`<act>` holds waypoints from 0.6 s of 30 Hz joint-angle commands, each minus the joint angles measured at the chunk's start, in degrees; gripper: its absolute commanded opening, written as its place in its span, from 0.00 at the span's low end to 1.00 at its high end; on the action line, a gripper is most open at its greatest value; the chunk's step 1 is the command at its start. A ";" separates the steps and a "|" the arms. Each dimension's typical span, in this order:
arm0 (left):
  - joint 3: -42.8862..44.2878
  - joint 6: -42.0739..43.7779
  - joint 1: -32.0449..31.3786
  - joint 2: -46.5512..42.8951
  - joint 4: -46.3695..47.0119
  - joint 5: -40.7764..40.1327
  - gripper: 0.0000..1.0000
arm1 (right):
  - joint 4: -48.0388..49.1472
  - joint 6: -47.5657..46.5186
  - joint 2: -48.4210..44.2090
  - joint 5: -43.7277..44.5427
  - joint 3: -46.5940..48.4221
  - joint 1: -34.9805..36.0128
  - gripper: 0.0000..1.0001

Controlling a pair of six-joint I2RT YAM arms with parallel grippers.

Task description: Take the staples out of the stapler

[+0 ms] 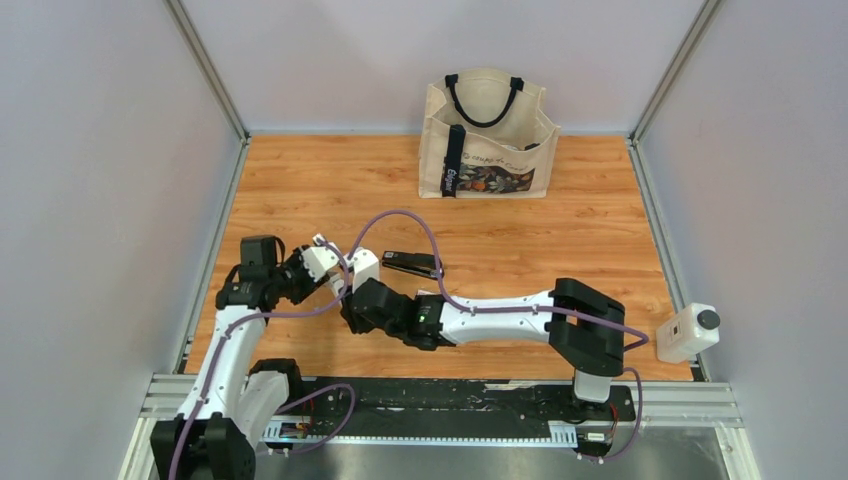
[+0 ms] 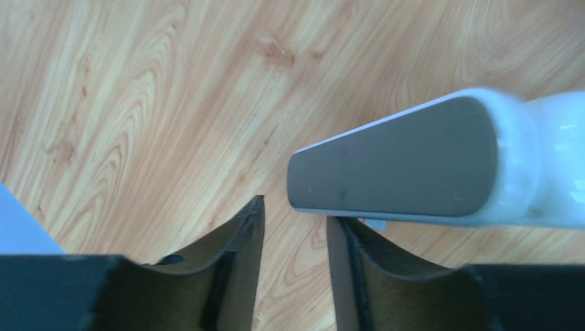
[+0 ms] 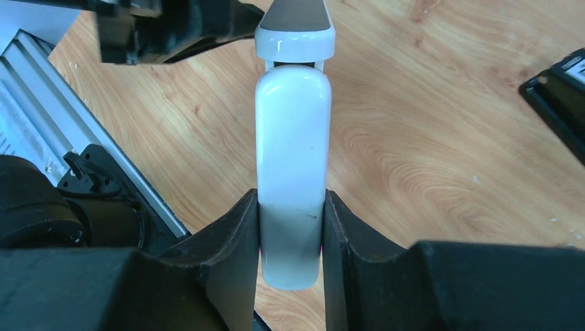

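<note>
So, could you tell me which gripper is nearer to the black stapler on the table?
Right. The right gripper, clamping the white stapler, sits just beside the black stapler; the left gripper is farther off, past the white stapler's tip.

A wood table closed in by pale walls.
The table [image 1: 600, 200] has a warm orange wood grain and reaches from the left wall to the right one. Plain pale grey walls [image 1: 100, 150] stand at the left, far and right, with slim metal posts [image 1: 205, 65] at the far corners. A metal rail [image 1: 450, 410] runs along the near edge. A cloth bag [image 1: 487, 135] stands upright near the far wall. The light is soft and even.
</note>
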 commanded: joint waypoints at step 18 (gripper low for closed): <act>14.49 -21.22 0.39 1.53 -0.73 5.94 0.80 | -15.09 -4.35 9.44 -6.04 18.32 -7.82 0.00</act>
